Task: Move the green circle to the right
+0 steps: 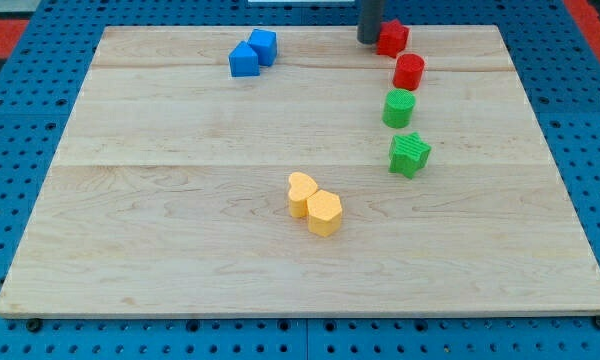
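The green circle (399,107), a short green cylinder, stands at the view's upper right of the wooden board (180,200). A red cylinder (409,71) sits just above it, nearly touching. A green star-shaped block (410,154) sits just below it. My tip (368,40) is at the view's top, touching the left side of a red star-shaped block (392,37). The tip is above and slightly left of the green circle, with the red cylinder between them.
Two blue blocks (252,53) touch each other at the view's top left of centre. A yellow heart block (301,193) and a yellow hexagon block (324,212) touch each other below the centre. A blue pegboard (20,150) surrounds the board.
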Robot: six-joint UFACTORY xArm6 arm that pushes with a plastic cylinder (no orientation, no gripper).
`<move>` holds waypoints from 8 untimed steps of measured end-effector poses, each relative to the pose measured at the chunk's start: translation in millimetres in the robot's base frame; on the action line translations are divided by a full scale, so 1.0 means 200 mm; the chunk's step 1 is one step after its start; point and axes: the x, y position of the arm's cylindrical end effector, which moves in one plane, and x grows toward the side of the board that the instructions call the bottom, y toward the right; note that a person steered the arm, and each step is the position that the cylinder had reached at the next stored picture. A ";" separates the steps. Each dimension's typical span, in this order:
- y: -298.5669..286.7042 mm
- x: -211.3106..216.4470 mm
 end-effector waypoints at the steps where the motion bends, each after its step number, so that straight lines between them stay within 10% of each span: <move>1: 0.05 0.00; 8: -0.04 0.68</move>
